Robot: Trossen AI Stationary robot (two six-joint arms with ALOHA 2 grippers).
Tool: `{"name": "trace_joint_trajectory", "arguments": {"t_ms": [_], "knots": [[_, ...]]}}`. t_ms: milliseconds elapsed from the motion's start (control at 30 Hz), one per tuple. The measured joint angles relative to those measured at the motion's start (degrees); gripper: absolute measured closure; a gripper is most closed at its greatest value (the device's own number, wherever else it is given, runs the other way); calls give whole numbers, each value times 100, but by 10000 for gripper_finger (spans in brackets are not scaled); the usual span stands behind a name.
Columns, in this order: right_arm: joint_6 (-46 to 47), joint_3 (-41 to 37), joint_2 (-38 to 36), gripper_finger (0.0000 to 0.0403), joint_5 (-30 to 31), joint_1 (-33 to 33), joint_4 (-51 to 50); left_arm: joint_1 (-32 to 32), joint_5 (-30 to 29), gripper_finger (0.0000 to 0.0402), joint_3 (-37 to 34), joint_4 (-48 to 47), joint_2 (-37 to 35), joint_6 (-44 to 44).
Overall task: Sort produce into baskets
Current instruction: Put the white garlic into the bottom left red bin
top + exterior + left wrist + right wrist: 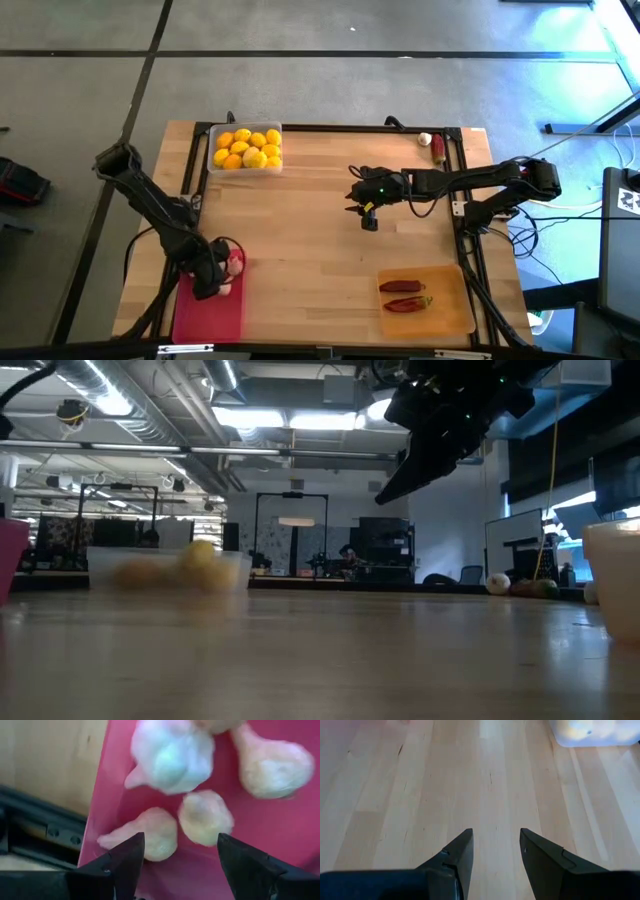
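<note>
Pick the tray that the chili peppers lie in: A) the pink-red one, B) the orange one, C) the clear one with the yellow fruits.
B: the high view shows two chili peppers lying in the orange tray near the table's front right corner.

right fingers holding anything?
No. The right gripper has its fingers apart over bare table, nothing between them.
</note>
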Motion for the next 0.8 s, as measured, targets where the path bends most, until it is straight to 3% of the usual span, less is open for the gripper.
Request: {"name": "trace_joint_trajectory", "arguments": {"t_ms": [233, 600, 800], "knots": [[1, 0, 0, 249, 0, 0, 2, 519, -213, 157, 344, 14, -2, 1038], [457, 0, -2, 249, -1, 0, 59, 1387, -2895, 157, 600, 569, -71, 3991], [866, 0, -4, 249, 690, 0, -140, 2071, -3015, 157, 267, 1782, -364, 5544]]}}
